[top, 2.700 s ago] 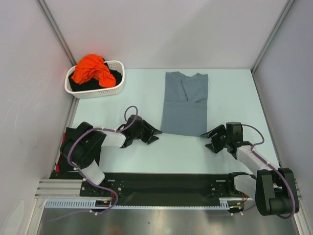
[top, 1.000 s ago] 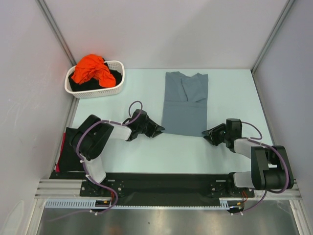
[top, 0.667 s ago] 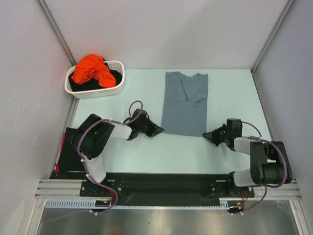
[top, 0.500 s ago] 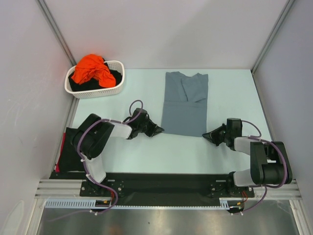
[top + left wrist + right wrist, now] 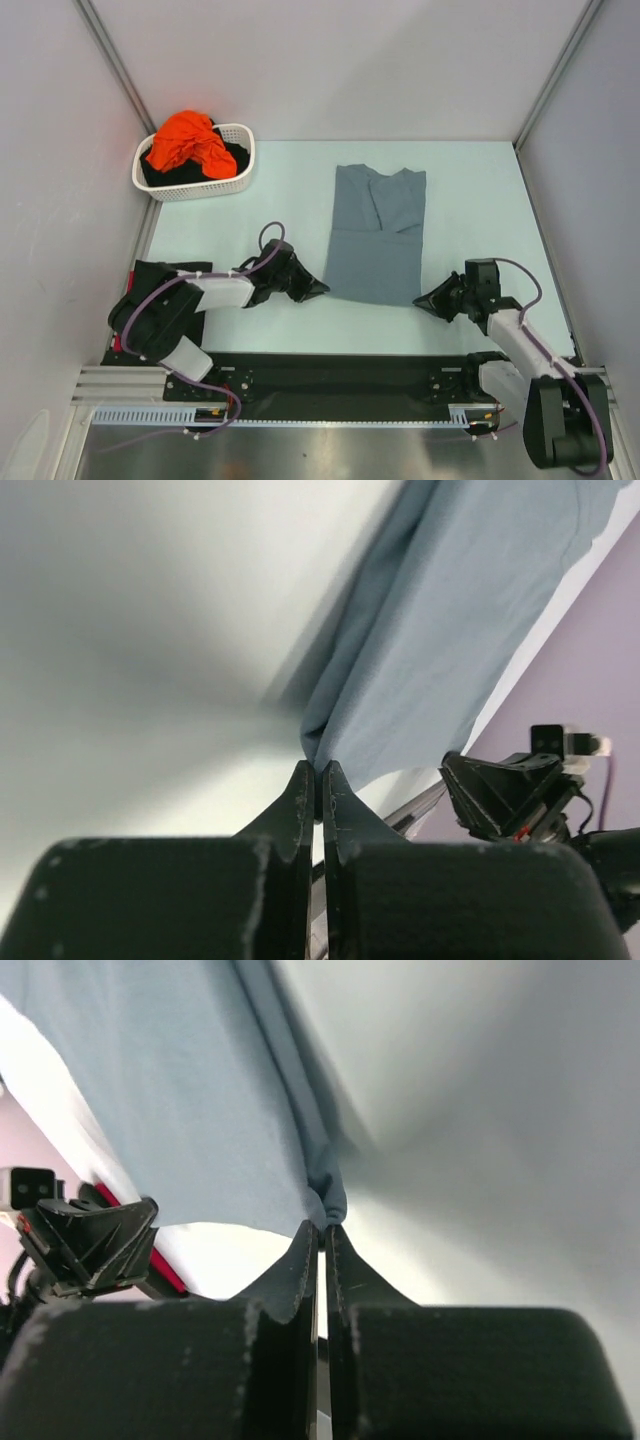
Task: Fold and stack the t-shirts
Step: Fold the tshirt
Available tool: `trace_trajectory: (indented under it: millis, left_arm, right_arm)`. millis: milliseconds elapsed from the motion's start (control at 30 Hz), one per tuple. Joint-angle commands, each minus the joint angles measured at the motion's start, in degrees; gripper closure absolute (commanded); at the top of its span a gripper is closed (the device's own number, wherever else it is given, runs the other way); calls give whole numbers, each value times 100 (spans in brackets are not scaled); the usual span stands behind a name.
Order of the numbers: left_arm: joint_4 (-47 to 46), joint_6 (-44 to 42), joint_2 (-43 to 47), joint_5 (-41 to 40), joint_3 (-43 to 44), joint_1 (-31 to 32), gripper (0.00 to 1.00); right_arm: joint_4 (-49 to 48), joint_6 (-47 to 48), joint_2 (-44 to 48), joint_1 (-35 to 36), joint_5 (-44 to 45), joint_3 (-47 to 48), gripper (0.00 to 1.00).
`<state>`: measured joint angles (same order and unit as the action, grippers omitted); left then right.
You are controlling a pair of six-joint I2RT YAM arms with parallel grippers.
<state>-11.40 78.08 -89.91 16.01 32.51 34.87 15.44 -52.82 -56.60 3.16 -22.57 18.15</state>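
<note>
1. Since the earlier frames both arms have drawn back toward 6 o'clock. The grey-blue t-shirt (image 5: 375,250) has slid with them, so its near hem lies closer to the arm bases. The fingers stood apart a second ago and have since closed.
2. The left fingers (image 5: 322,291) are pressed together on the hem's 7 o'clock corner. The left wrist view shows the cloth bunched right at their tips.
3. The right fingers (image 5: 418,300) pinch the 5 o'clock corner in the same way, holding only a small bite of fabric.
4. The grey-blue t-shirt lies mid-tabletop (image 5: 470,200) as a narrow lengthwise strip. Its collar points to 12 o'clock and its sleeves are turned in.
5. The orange t-shirt (image 5: 185,140) is heaped over the black t-shirts (image 5: 236,157) in the white basket (image 5: 200,190) at 10 o'clock.
6. The step in hand appears to be the crosswise fold, which takes the hem up to the collar.
7. To do it well, both corners should rise together at equal height with the hem kept taut between them. They should then arc toward 12 o'clock and land square on the collar edge.
8. Both holds are thin. A jerk could slip a corner free, and unequal speeds would skew the fold.
</note>
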Motion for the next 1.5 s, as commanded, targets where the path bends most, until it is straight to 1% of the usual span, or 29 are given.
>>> trace_trajectory:
  millis: [0, 100, 133, 200, 267, 300, 433, 467, 567, 633, 667, 700, 767, 800, 833, 867, 900, 933, 967, 1033, 1067, 1100, 1167, 1233, 1267, 1300, 1367, 1400, 1467]
  left_arm:
    - [461, 75, 630, -203, -175, 291, 100]
    - [743, 128, 1157, -300, -289, 423, 100]
    - [901, 137, 1299, -318, -342, 424, 100]
    - [1060, 207, 1693, -300, -508, 433, 100]
    - [1534, 260, 1949, -256, -570, 459, 100]
    - [1953, 216, 2107, -204, -457, 520, 99]
    - [2571, 233, 2372, -11, -351, 591, 100]
    - [2668, 321, 2434, 33, -377, 591, 100]
    - [2756, 199, 2479, -88, -203, 503, 100]
    - [3116, -125, 2286, -185, 490, 345, 100]
    - [3257, -510, 1919, -229, 797, 293, 100]
    - [3510, -705, 1742, -308, 1436, 196, 100]
    - [3653, -1196, 1311, -344, 2028, 108, 100]
    - [3749, -1338, 926, -431, 2597, 29, 100]
    - [3750, -1488, 722, -432, 2872, -15, 100]
    - [3785, -1767, 512, -362, 3406, -120, 100]
    - [3838, -1901, 13, -214, 3689, -182, 100]
    - [4021, -2181, -209, -125, 3979, -235, 100]
    - [4101, -2331, -464, -72, 4522, -331, 100]
    - [4320, -2743, -999, -10, 4982, -411, 100]
    - [4391, -2815, -1141, -10, 5167, -463, 100]
    - [4427, -2851, -1256, 7, 5438, -586, 100]
    - [4139, -2834, -1643, 375, 5599, -727, 100]
    - [4032, -2834, -1968, 552, 5950, -876, 100]
    - [3892, -2851, -2282, 770, 6195, -955, 100]
    - [3813, -2860, -2416, 859, 6310, -973, 100]
    - [3759, -2904, -2714, 921, 6556, -1017, 100]
    - [3768, -2913, -2786, 921, 6766, -1061, 100]
    - [3680, -2913, -2909, 965, 6917, -1114, 100]
  right_arm:
    - [1380, 254, 596, 289, 156, 144, 100]
    - [1777, 237, 1026, 562, 252, 127, 100]
    - [2091, 176, 1402, 607, 392, 110, 100]
    - [2540, 158, 1747, 633, 420, 101, 100]
    - [2726, 123, 2108, 660, 227, 31, 100]
    - [2980, 88, 2248, 677, 87, 30, 100]
    - [3430, 96, 2513, 721, -134, 171, 100]
    - [3491, 157, 2609, 721, -116, 354, 100]
    - [3448, 403, 2453, 730, -90, 688, 100]
    - [3378, 824, 1760, 721, 85, 1294, 100]
    - [3334, 956, 1427, 721, 138, 1505, 100]
    - [3195, 1175, 893, 704, 182, 1994, 100]
    - [3027, 1282, 327, 678, 314, 2445, 100]
    - [2791, 1318, 81, 625, 297, 2639, 100]
    - [2684, 1335, -417, 581, 236, 3006, 100]
    - [2605, 1344, -657, 546, 200, 3193, 100]
    - [2535, 1370, -920, 424, 130, 3369, 100]
    - [2473, 1475, -1332, 379, 104, 3710, 100]
    - [2438, 1546, -1580, 326, 77, 3861, 100]
    - [2393, 1704, -1993, 125, 16, 4186, 100]
    - [2411, 1800, -2422, 28, -37, 4492, 100]
    - [2411, 1853, -2609, -34, -107, 4635, 100]
    - [2420, 1994, -3117, -245, -230, 5064, 100]
    - [2402, 2091, -3462, -272, -196, 5390, 100]
    - [2454, 2135, -3811, -446, -195, 5731, 100]
    - [2551, 2135, -3963, -474, -274, 5926, 100]
    - [2613, 2170, -4262, -509, -310, 6225, 100]
    - [2604, 2205, -4481, -509, -379, 6488, 100]
    - [2622, 2241, -4710, -527, -450, 6718, 100]
